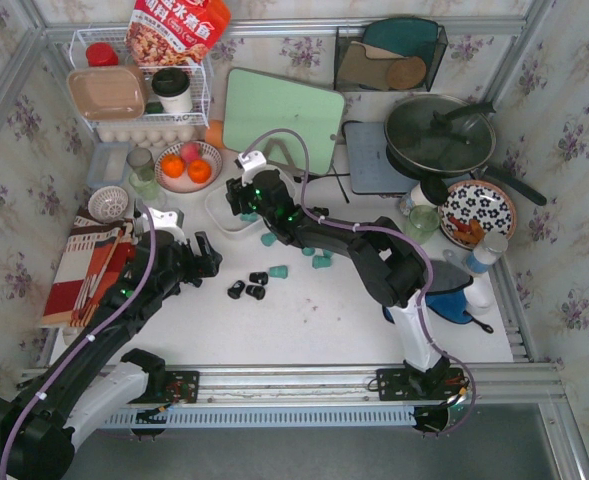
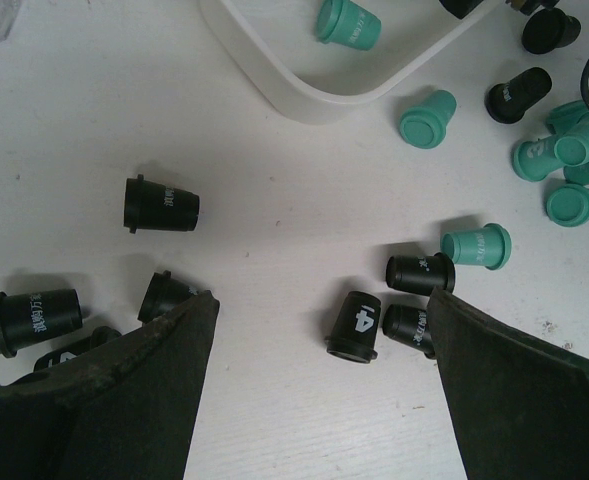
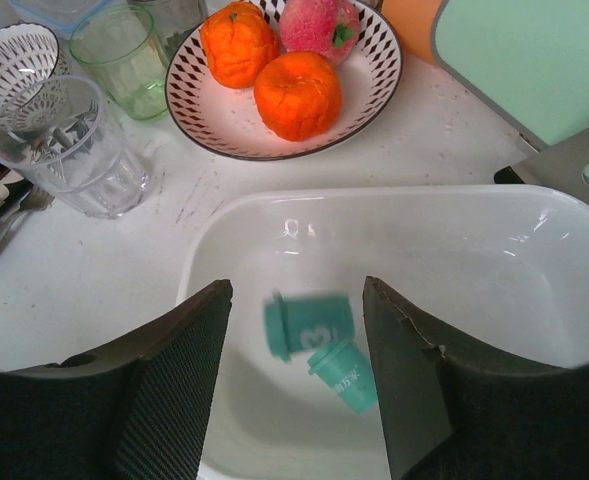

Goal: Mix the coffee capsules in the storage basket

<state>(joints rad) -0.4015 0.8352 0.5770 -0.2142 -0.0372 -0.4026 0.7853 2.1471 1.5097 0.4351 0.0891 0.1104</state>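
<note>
Lower left: left fingers (image 2: 144,400) spread wide, empty, above black capsules (image 2: 164,203) on the desk (image 2: 274,150). Centre: right fingers (image 3: 174,380) parted over the basket (image 3: 394,205), gripping nothing; two teal capsules (image 3: 309,322) loose inside it, one blurred.

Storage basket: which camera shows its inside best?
Right wrist: it looks straight into the storage basket, two teal capsules inside. Top external: the right arm covers most of it. Left wrist: only one corner, one teal capsule.
</note>
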